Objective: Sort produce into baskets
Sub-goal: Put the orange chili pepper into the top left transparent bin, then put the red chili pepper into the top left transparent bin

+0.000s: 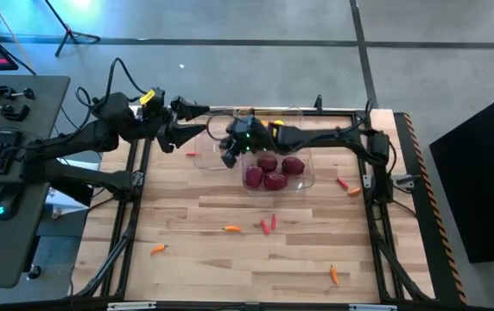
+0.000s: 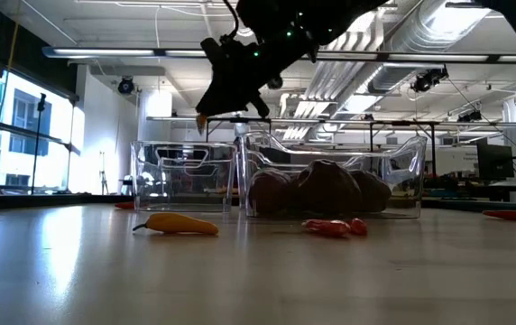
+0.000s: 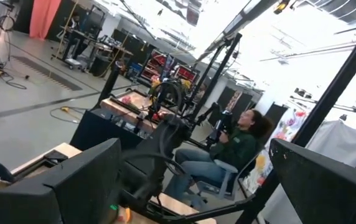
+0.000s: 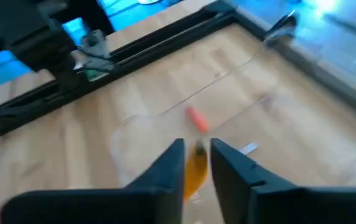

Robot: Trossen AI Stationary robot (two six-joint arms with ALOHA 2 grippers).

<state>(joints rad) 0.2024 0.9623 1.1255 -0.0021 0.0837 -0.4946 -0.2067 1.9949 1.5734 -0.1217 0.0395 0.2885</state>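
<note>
Above a clear basket (image 1: pixel 202 158), right claw (image 4: pixel 196 158) narrowly parted around an orange pepper (image 4: pixel 194 173), no legible writing, left claw (image 1: pixel 197 110) wide open, empty.

right hand (image 4: pixel 196 163) pinches an orange pepper (image 4: pixel 195 173) above a clear bin (image 4: pixel 252 118).

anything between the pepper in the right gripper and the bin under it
Nothing visible. The right gripper holds the orange pepper directly above the clear bin, whose top is open, with nothing lying inside.
</note>
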